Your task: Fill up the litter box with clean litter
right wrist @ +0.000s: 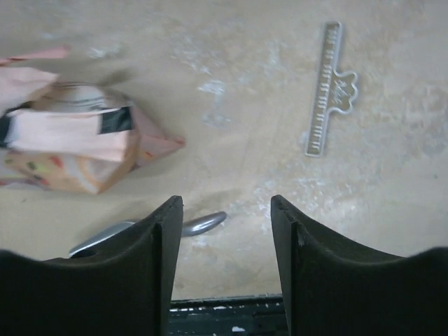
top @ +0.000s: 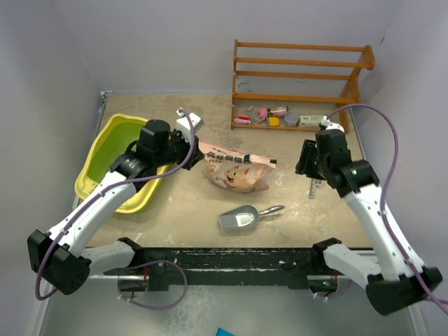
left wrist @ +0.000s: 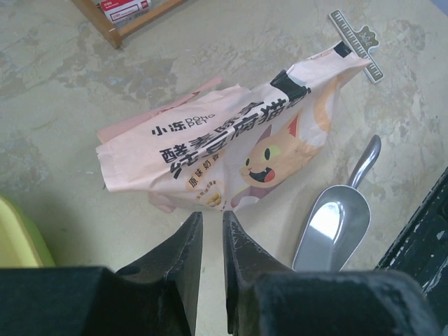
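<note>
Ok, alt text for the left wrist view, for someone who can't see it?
The left gripper, fingers nearly together and empty, points at the peach-pink litter bag lying on the table. A silver scoop lies right of it, and the rim of the yellow litter box shows at left.

A peach-pink bag (top: 236, 171) with a cat picture lies on its side mid-table (top: 189, 203), a silver scoop (top: 241, 218) just beside it at 6 o'clock, a grey toothed clip (top: 314, 187) apart at 4 o'clock — and a wooden rack (top: 301, 77) at 1 o'clock, small packets (top: 276, 116) on its lowest shelf.
</note>
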Available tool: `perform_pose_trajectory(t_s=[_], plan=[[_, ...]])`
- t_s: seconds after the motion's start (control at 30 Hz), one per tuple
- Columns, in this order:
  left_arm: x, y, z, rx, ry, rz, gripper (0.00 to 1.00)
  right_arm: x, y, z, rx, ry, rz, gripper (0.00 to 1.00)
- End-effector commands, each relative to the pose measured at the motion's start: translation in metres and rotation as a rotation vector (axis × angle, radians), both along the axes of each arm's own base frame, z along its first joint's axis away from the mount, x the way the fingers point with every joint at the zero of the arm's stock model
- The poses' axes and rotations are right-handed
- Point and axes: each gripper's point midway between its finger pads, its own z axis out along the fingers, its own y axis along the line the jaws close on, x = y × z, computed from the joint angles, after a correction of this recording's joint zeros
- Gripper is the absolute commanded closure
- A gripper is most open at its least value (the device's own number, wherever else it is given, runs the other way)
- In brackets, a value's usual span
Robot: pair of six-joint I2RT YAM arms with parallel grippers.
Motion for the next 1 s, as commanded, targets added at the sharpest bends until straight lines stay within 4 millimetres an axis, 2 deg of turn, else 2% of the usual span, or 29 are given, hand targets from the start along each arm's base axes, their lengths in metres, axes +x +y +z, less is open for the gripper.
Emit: perform_pose_trajectory(t_s=[0.0,0.13,0.3,0.47,0.53,0.63,0.77,0.87,0.97], plan=[[0.003,-0.001,0.021,-0.078,-0.022,0.042,0.78,-0.006,-0.033,-0.034,-0.052,0.232,-0.149,0.41],[-0.004,-0.004,0.032,-0.124,-0.033,0.013,0.78,0.009,-0.06,-0.046,0.017,0.24,-0.247,0.34],[-0.008,-0.005,0.037,-0.166,-0.06,0.007,0.77,0.02,-0.085,-0.063,0.069,0.268,-0.319,0.34],[-0.008,-0.006,0.037,-0.163,-0.053,0.006,0.77,0.026,-0.108,-0.096,0.141,0.303,-0.375,0.33],[-0.008,-0.005,0.036,-0.162,-0.055,0.005,0.76,0.023,-0.115,-0.113,0.191,0.333,-0.438,0.34],[-0.007,-0.001,0.036,-0.15,-0.069,0.025,0.76,0.028,-0.127,-0.125,0.253,0.288,-0.548,0.35],[-0.002,0.006,0.03,-0.12,-0.079,0.064,0.76,0.043,-0.131,-0.138,0.29,0.263,-0.554,0.42],[0.0,0.006,0.027,-0.107,-0.067,0.063,0.76,0.06,-0.128,-0.146,0.342,0.264,-0.503,0.56],[-0.001,0.002,0.023,-0.108,-0.053,0.046,0.76,0.071,-0.127,-0.153,0.354,0.279,-0.469,0.59]])
